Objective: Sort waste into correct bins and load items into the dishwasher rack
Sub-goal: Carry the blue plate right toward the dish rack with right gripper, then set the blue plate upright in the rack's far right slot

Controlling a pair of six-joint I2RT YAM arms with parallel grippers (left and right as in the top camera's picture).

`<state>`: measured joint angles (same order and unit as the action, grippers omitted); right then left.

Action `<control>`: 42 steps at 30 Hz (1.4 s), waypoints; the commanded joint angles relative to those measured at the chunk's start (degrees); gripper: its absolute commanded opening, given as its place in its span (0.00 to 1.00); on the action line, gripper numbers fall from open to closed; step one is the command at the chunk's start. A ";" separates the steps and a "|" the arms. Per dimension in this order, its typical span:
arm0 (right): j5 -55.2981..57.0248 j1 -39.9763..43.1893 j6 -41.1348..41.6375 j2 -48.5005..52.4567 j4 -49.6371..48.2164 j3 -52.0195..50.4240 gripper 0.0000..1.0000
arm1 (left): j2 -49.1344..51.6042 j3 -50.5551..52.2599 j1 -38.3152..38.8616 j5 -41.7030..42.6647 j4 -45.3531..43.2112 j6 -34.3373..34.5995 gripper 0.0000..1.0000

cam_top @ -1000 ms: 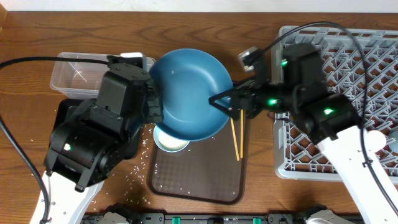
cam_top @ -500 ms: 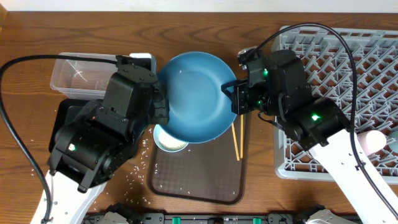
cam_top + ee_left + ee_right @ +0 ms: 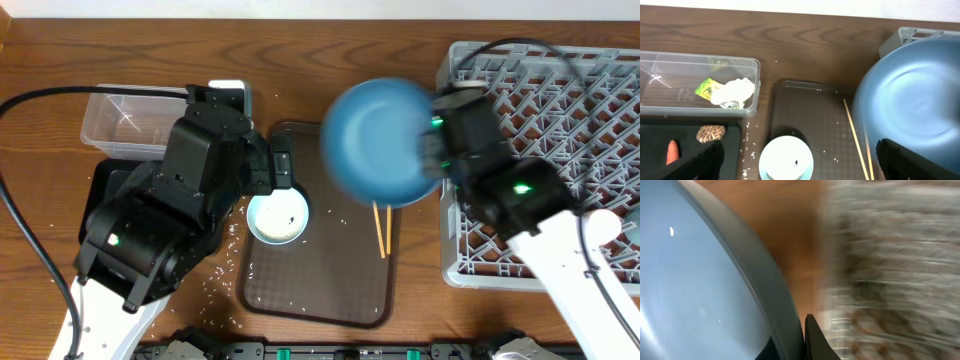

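Observation:
The large blue dish [image 3: 380, 140] hangs tilted and blurred above the gap between the brown serving tray [image 3: 320, 280] and the grey dishwasher rack [image 3: 560, 120]. My right gripper [image 3: 800, 335] is shut on the dish's rim [image 3: 765, 280]. My left gripper [image 3: 800, 152] is open, with nothing between its fingers, above the white bowl [image 3: 786, 160]. Two chopsticks [image 3: 855, 135] lie on the serving tray. The clear tub [image 3: 752, 80] holds the wrapper [image 3: 706, 90] and the tissue [image 3: 734, 91]. In the black tray [image 3: 655, 137] lie the brown lumpy piece [image 3: 710, 133] and the carrot [image 3: 672, 151].
Rice grains [image 3: 747, 150] are scattered between the black tray and the serving tray, and a few lie on the serving tray. My left arm [image 3: 160, 220] covers most of the black tray in the overhead view. The rack fills the table's right side.
My left gripper has opened and let go of the blue dish. The right gripper has shut on its rim and swung it right toward the rack, uncovering the white bowl.

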<state>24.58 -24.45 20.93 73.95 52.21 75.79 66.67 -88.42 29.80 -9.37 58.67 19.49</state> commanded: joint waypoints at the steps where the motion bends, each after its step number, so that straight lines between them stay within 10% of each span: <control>1: 25.03 5.75 1.77 -3.37 -0.26 0.28 0.01 | -1.03 -0.33 0.15 -0.26 -0.04 -1.09 0.98; 9: 46.42 17.49 -2.45 -2.10 -10.43 0.28 0.01 | -0.98 -0.33 0.15 -0.26 0.15 -1.09 0.98; 24: 45.70 35.50 -59.67 13.05 -53.92 0.28 0.01 | -0.98 -0.33 0.17 -0.26 1.22 -1.07 0.98; 42: 33.42 37.51 -70.82 23.76 -56.33 0.28 0.01 | -0.81 -0.31 0.17 -0.24 5.84 -1.07 0.98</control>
<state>61.39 13.21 -47.13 97.21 -3.86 75.59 66.19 -88.42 29.80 -9.37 64.29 19.38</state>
